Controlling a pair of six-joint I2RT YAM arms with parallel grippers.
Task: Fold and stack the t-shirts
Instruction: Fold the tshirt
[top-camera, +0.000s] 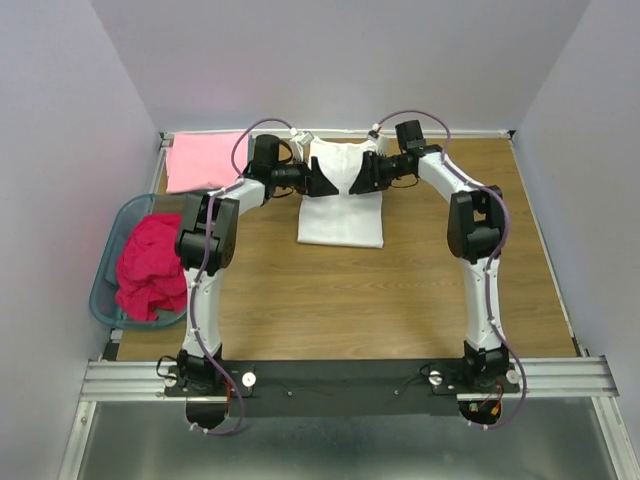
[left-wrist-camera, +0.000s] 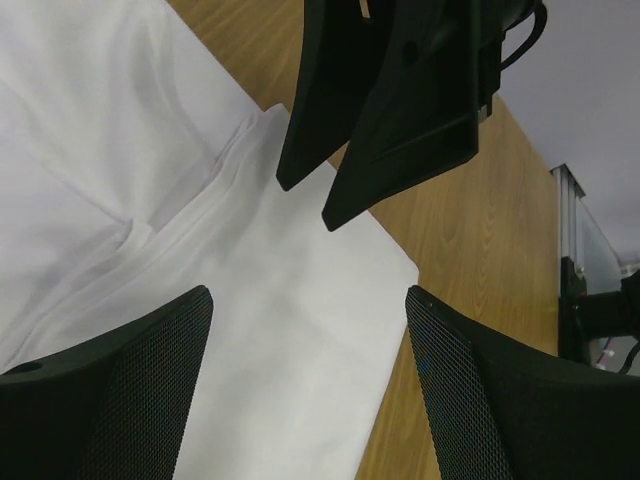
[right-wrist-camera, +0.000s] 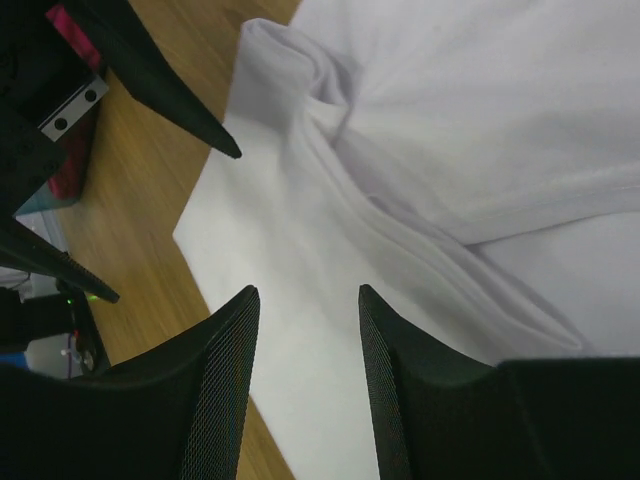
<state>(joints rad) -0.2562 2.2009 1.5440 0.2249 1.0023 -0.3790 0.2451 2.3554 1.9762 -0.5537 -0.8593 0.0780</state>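
Hovering over the folded white shirt (top-camera: 340, 222) at the far middle of the table (top-camera: 350, 300), the left gripper (top-camera: 324, 182) stood wide open and the right gripper (top-camera: 361, 180) partly open, both holding nothing. The pink shirt (top-camera: 200, 160) lay flat at the far left corner. The red shirt (top-camera: 150, 265) sat crumpled in the basket (top-camera: 104, 292).

- Top view: my left gripper (top-camera: 322, 186) and right gripper (top-camera: 357, 184) cover both sides of the white t-shirt's (top-camera: 340, 222) upper half. I cannot tell whether either touches the cloth.
- My left arm (top-camera: 205, 240) hides the pink t-shirt's (top-camera: 200, 160) right edge, and also the right side of the magenta t-shirt (top-camera: 148, 265) and of the basket (top-camera: 100, 285).
- Left wrist view: my fingers (left-wrist-camera: 130, 390) are cut off at the bottom edge. The white t-shirt runs off the left and top.
- Right wrist view: the white t-shirt runs off the top and right.
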